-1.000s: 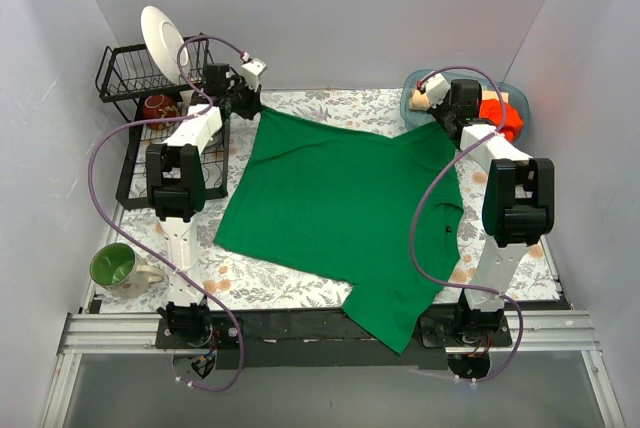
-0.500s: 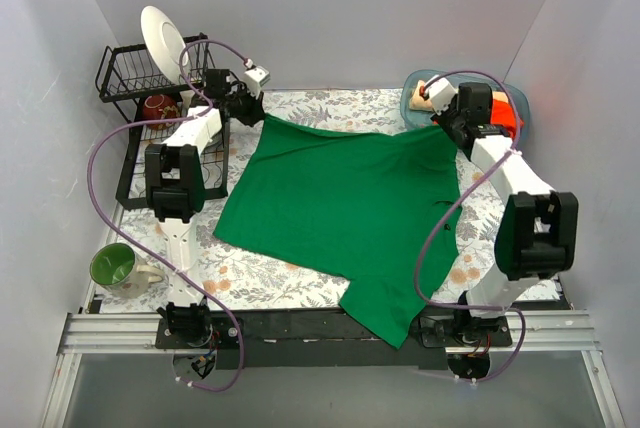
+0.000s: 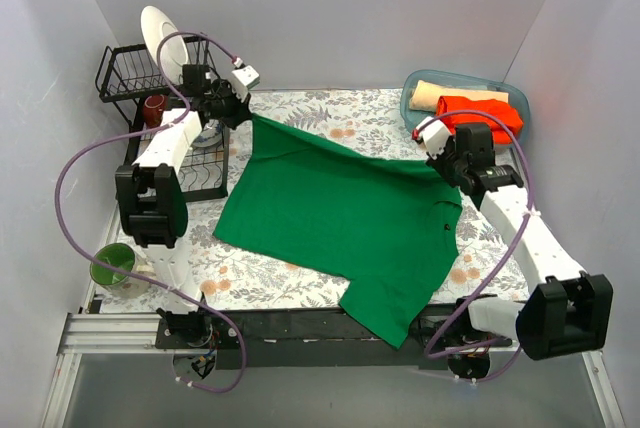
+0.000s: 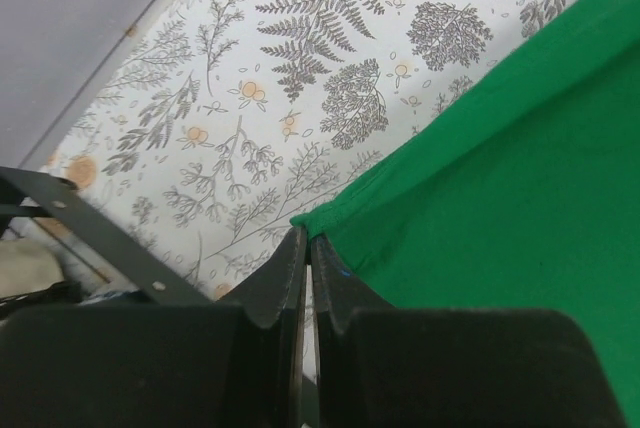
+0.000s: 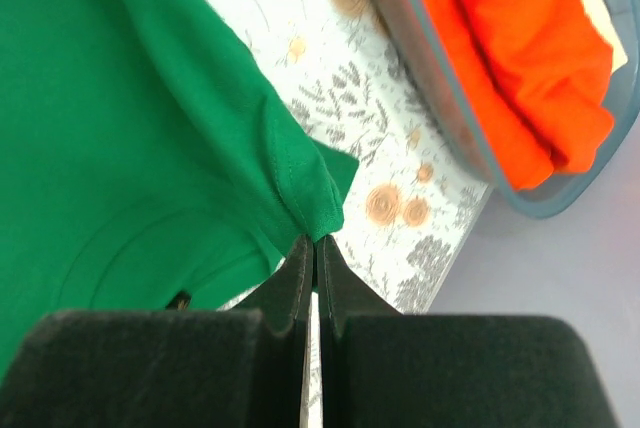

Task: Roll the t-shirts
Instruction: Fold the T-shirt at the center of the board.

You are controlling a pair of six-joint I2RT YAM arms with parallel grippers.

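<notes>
Cloth fills the middle of the top view: a bright green cotton t-shirt point(image 3: 340, 218) lies spread on the floral-printed table cover point(image 3: 330, 108), one sleeve hanging over the near edge at the bottom of the frame. The left gripper point(image 3: 248, 117), at upper left beside the black wire dish rack point(image 3: 120, 78), is clamped on one far corner. The right gripper point(image 3: 438, 161), at centre right, is clamped on the other. An orange-red t-shirt point(image 3: 482, 113) and a tan t-shirt point(image 3: 436, 94) sit in the blue-grey plastic tub point(image 3: 408, 100) at upper right.

In the left wrist view the closed fingers meet on only a thin tip of green hem. In the right wrist view they nip a small bunched corner, with the tub at upper right.

Both holds look slight, so pulling further apart could slip a corner free. The overhanging sleeve's weight could also drag the shirt towards the table edge.

Compared with a second ago, the right gripper has risen and moved away from the tub, bringing its corner along. The left arm has swung leftwards and now partly covers the green ceramic mug point(image 3: 108, 266).
</notes>
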